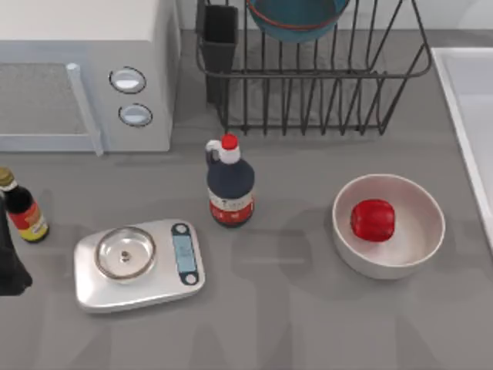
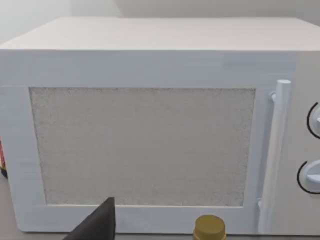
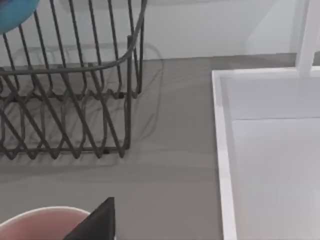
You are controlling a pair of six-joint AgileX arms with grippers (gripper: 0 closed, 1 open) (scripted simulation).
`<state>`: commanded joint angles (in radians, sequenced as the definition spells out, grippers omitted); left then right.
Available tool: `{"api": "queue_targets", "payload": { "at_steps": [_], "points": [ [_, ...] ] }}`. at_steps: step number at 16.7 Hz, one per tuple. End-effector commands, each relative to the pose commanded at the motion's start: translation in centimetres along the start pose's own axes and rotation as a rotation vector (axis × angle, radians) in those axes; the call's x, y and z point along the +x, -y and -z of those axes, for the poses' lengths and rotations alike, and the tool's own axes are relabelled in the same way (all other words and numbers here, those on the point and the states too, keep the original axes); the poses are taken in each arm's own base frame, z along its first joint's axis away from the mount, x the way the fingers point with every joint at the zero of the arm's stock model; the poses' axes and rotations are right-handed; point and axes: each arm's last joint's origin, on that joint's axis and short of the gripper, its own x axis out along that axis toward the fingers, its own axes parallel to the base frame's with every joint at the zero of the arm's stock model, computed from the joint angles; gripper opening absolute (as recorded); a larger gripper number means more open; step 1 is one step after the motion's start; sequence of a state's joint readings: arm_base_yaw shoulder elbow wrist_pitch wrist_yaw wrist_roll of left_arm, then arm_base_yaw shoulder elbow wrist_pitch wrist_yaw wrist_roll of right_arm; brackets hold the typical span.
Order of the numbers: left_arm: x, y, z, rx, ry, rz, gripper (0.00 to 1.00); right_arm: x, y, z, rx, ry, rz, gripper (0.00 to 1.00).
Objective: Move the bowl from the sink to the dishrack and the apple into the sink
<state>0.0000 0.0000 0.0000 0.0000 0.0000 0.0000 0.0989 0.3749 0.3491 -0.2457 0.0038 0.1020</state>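
My left gripper [image 1: 9, 266] sits at the table's left edge; I can't tell its finger state, nor my right gripper's [image 3: 97, 222]. Well to the left gripper's right, the apple [image 1: 373, 220] lies in the white bowl [image 1: 416, 247]. The bowl [image 1: 296, 19] rests in the dishrack [image 1: 308, 77], the sink [image 1: 470, 116] beyond.

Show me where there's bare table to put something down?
Bare table runs along the near edge, in front of the scale and white bowl. Another gap lies between dark bottle and white bowl. It's crowded by the microwave and dishrack.
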Motion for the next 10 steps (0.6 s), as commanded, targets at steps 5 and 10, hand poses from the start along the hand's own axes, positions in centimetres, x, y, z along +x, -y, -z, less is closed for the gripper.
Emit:
{"api": "queue_targets", "payload": {
  "at_steps": [5,10],
  "points": [
    [0.0,0.0,0.0,0.000,0.000,0.000,1.00,5.2,-2.9,-5.3,0.065,-0.439,-0.040,1.00],
    [0.0,0.0,0.0,0.000,0.000,0.000,1.00,14.0,-7.5,-6.1,0.074,-0.906,0.003,1.00]
  ]
}}
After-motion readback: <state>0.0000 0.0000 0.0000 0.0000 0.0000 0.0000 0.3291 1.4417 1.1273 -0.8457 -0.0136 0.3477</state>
